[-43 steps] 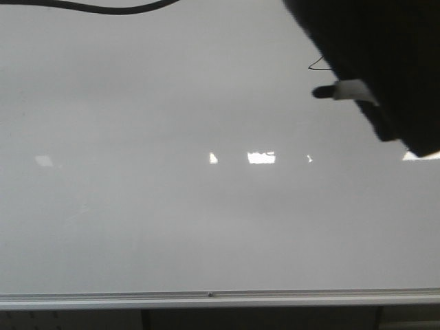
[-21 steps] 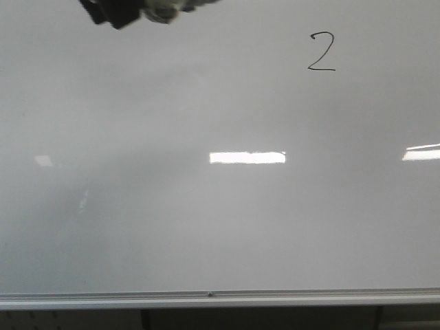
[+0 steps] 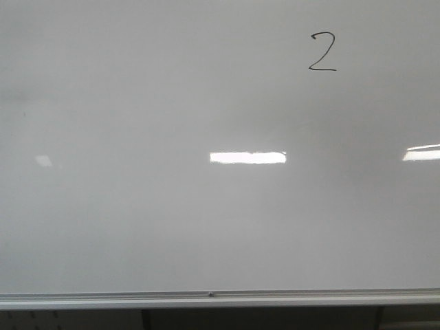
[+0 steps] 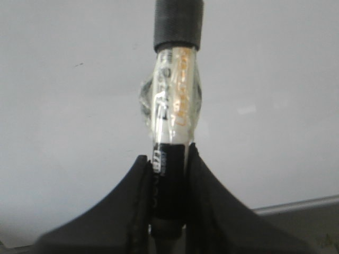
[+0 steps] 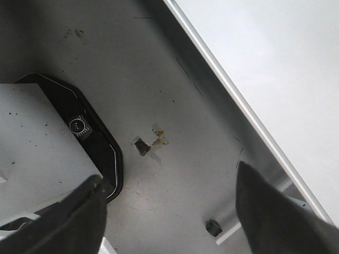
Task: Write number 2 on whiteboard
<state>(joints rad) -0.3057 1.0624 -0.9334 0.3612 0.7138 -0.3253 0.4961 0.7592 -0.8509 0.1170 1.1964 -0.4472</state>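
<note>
we see the number 2 (image 3: 322, 52) done, upper right on the whiteboard (image 3: 172, 227), neither arm showing in the front view. our left gripper (image 4: 168, 174) has its jaws narrow, clamped on the marker (image 4: 172, 111) w/ the black cap end out, prob so it can't smear the digit. our right gripper (image 5: 169, 211) hangs w/ jaws wide & empty off the board's frame edge, parked clear, we guess

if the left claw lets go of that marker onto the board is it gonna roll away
Probably. The marker has a round, smooth-looking barrel, and the whiteboard is glossy enough to mirror the lights, so little would slow it. The ridged black cap may add slight drag. It looks stiff and likely light, pinched in the left claw.
</note>
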